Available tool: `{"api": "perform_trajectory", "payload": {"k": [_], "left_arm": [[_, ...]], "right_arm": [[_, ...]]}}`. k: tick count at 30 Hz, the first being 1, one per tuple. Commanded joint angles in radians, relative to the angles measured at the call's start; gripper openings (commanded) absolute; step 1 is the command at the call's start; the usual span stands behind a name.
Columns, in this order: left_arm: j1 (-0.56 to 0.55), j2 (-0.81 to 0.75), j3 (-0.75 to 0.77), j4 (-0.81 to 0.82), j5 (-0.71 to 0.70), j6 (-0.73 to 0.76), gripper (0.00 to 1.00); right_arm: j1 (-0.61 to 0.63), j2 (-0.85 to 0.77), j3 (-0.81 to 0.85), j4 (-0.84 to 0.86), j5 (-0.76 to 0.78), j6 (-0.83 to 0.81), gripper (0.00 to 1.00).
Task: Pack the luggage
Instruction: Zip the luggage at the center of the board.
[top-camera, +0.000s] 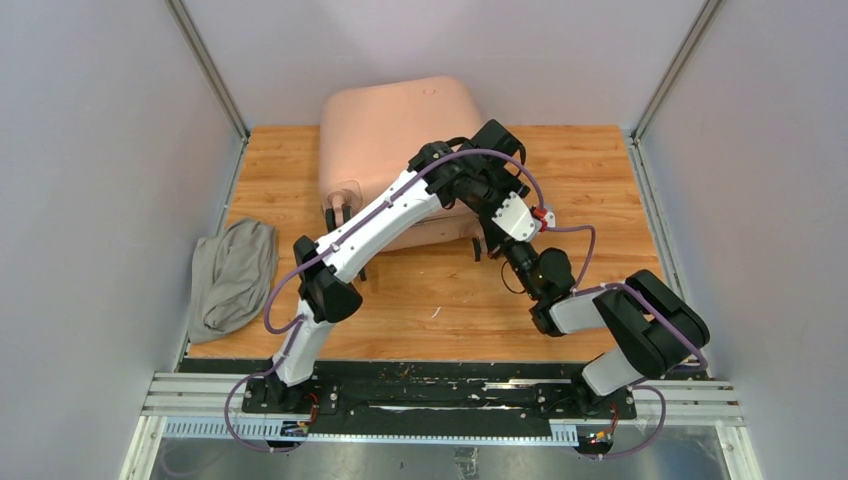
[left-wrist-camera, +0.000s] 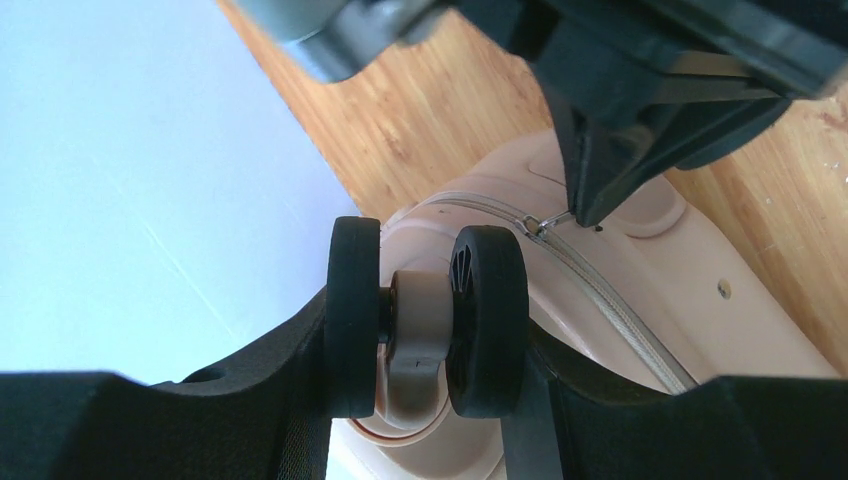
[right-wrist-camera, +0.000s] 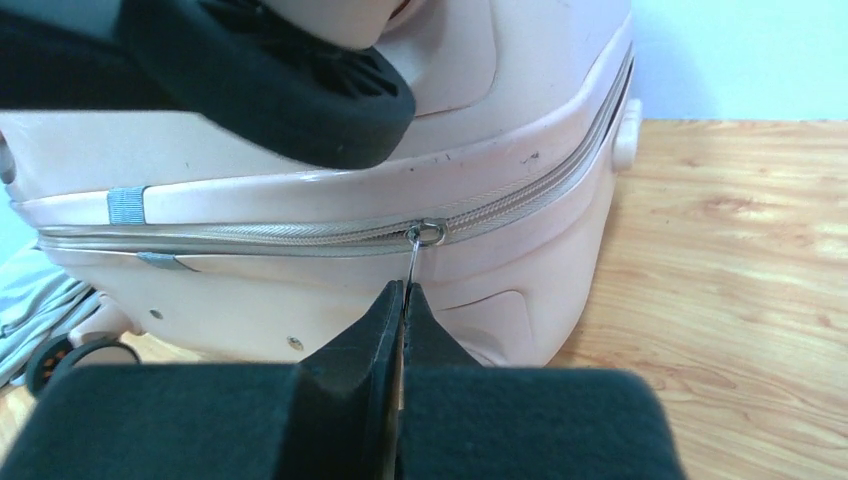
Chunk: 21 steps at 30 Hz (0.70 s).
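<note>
The pale pink luggage (top-camera: 390, 125) lies flat at the back of the wooden table, lid down. My left gripper (left-wrist-camera: 428, 330) is shut on one of its black-and-pink wheels (left-wrist-camera: 430, 315), a finger pressing on each side; in the top view the left gripper (top-camera: 478, 198) is at the suitcase's near right corner. My right gripper (right-wrist-camera: 402, 300) is shut on the thin metal zipper pull (right-wrist-camera: 412, 262), which hangs from the slider (right-wrist-camera: 432, 232) on the side zipper. The right gripper (top-camera: 483, 243) is just in front of that corner.
A grey cloth bundle (top-camera: 232, 275) lies at the table's left edge. A second wheel (right-wrist-camera: 60, 362) shows at the suitcase's near left corner. White walls close in the left, right and back. Both arms cross over the table's middle.
</note>
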Motion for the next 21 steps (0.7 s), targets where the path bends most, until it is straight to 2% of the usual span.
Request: {"api": "perform_trajectory", "payload": {"k": [1, 5, 10, 15, 19, 21], "left_arm": [[0.013, -0.166, 0.08, 0.223, 0.028, -0.273, 0.0], [0.013, -0.158, 0.079, 0.23, 0.043, -0.304, 0.0], [0.013, -0.146, 0.08, 0.271, 0.055, -0.334, 0.0], [0.009, -0.14, 0.082, 0.279, 0.072, -0.341, 0.0], [0.007, -0.141, 0.081, 0.279, 0.07, -0.335, 0.0], [0.008, -0.146, 0.08, 0.28, 0.064, -0.334, 0.0]], "right_arm": [[0.092, -0.052, 0.013, 0.005, 0.003, -0.084, 0.0], [0.15, -0.086, 0.036, -0.021, 0.029, -0.139, 0.0], [0.28, -0.097, 0.049, -0.056, 0.06, -0.226, 0.0], [0.36, -0.091, 0.056, -0.064, 0.081, -0.251, 0.0], [0.365, -0.107, 0.038, -0.066, 0.144, -0.256, 0.0], [0.311, -0.141, -0.016, -0.036, 0.216, -0.218, 0.0]]}}
